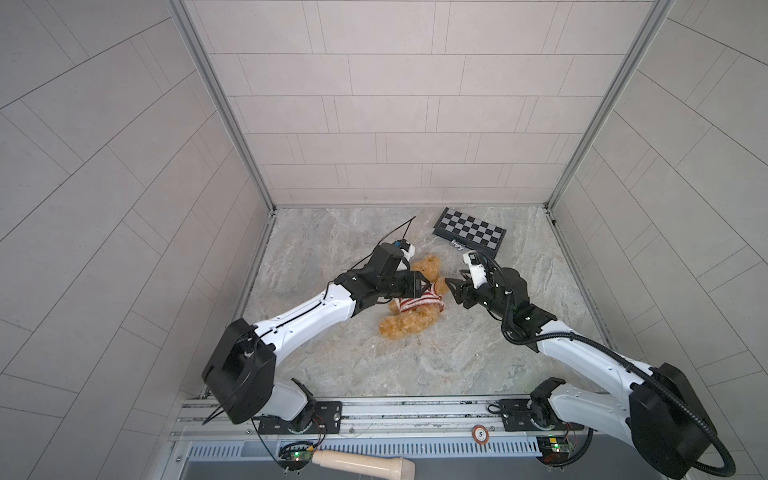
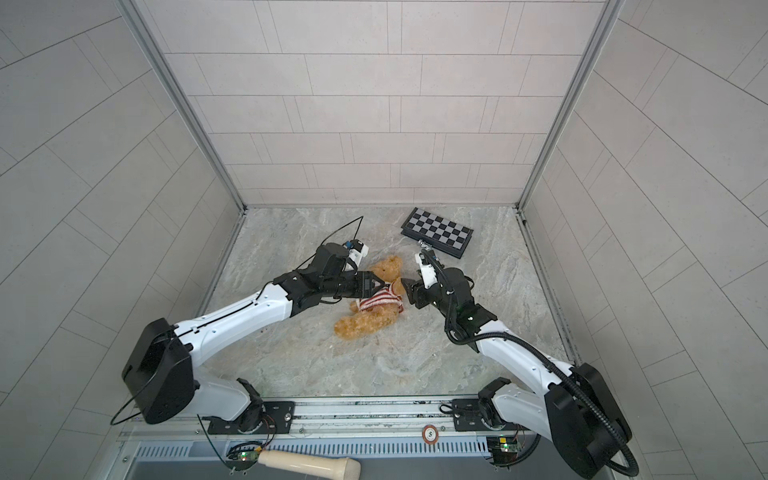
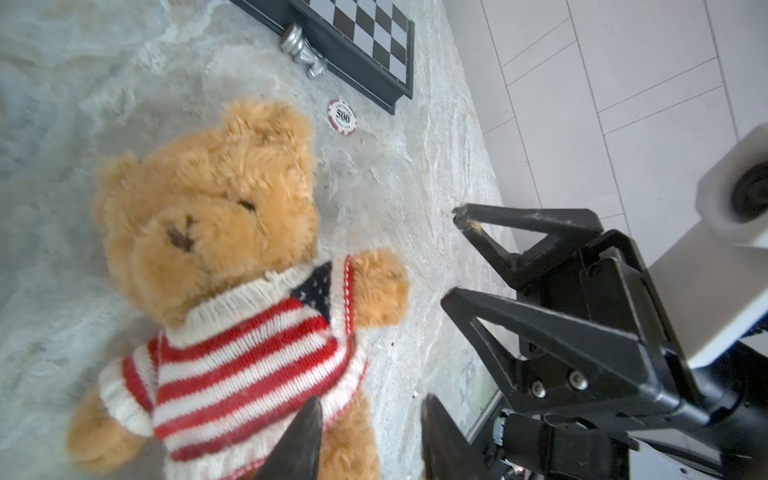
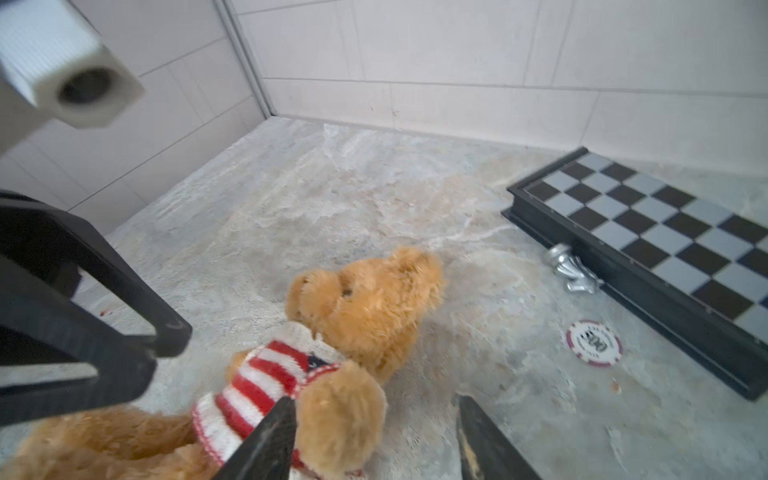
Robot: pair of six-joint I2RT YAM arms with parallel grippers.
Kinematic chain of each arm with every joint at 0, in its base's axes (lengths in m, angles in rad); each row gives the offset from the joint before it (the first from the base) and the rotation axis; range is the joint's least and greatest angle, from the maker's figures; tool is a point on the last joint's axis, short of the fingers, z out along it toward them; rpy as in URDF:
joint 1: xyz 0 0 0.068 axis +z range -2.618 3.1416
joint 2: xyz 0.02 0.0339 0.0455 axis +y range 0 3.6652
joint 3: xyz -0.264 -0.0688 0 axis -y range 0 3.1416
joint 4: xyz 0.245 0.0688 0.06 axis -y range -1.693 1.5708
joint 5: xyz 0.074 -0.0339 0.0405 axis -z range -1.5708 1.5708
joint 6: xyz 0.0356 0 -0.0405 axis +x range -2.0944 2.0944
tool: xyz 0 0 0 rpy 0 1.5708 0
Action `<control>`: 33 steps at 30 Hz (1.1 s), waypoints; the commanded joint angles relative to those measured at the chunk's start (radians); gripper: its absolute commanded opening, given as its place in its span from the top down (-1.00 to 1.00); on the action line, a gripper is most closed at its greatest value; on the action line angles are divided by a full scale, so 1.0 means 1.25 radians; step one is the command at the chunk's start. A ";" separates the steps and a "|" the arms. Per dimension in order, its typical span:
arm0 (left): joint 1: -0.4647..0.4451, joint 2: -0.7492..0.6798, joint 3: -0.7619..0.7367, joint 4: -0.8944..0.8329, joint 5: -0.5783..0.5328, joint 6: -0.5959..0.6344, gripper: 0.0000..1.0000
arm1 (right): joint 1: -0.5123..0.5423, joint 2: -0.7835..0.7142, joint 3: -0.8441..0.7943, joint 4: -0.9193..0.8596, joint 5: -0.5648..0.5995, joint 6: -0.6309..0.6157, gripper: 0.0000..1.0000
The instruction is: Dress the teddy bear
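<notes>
Sweatered teddy bear [image 1: 415, 307] lies mid-table [image 1: 374, 365], clear of walls. Left gripper [image 3: 372, 411] and right gripper [image 3: 453, 254] flank it, jaws parted, gripping nothing. Chessboard [image 1: 469, 231] sits near the back edge.

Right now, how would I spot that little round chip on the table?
Find the chessboard at the back of the table. Beside its edge lies a silver chess piece, and close by the chip. It is flat and round, white with a red-and-white rim, marked 500, unlike the shiny piece.
</notes>
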 commanded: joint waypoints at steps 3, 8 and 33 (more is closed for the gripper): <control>0.014 0.073 0.063 -0.096 -0.038 0.098 0.07 | -0.007 0.058 0.029 -0.002 -0.121 0.084 -0.32; 0.017 0.147 0.069 -0.059 -0.035 0.080 0.00 | -0.007 0.102 0.027 0.016 -0.136 0.089 -0.28; 0.082 0.169 -0.026 0.017 -0.108 0.058 1.00 | -0.004 0.024 -0.152 0.180 -0.144 -0.011 1.00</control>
